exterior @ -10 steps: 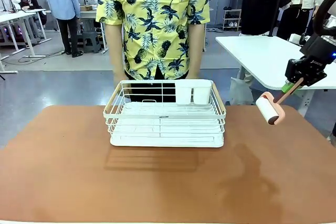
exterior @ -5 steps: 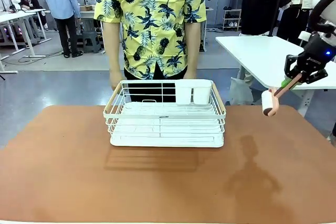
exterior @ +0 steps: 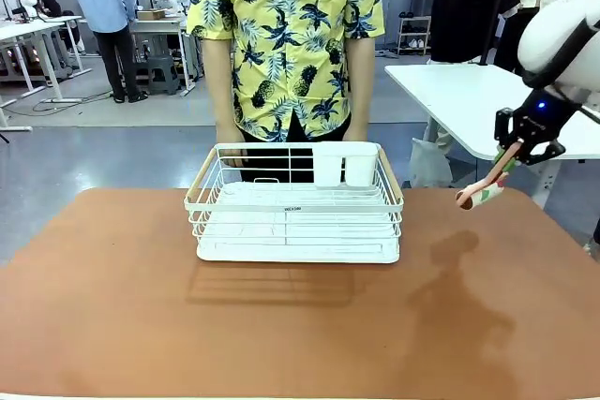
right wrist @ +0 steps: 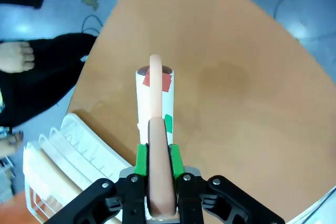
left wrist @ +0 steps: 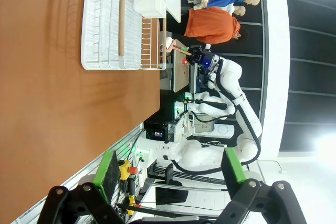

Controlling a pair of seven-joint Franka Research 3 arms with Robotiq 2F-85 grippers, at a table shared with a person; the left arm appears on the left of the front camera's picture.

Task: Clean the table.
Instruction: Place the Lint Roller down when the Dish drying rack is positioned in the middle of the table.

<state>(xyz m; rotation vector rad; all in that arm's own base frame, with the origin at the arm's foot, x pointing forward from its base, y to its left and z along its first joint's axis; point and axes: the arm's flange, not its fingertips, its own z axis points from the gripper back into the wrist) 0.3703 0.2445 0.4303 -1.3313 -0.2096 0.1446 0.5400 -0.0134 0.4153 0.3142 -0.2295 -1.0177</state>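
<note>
Right jaws (right wrist: 156,161) clamped on the pink handle of a lint roller (right wrist: 155,95), held in the air. Reddish-brown bench (exterior: 309,325) lies below it. Left jaws (left wrist: 170,169) spread wide, empty. White wire rack (exterior: 295,203) stands beyond, on the bench.

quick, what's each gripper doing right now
left gripper: open, holding nothing.
right gripper: closed on the lint roller handle.

wire rack (exterior: 296,214) on table (exterior: 112,306), centre-far | person (exterior: 286,39) behind rack
</note>
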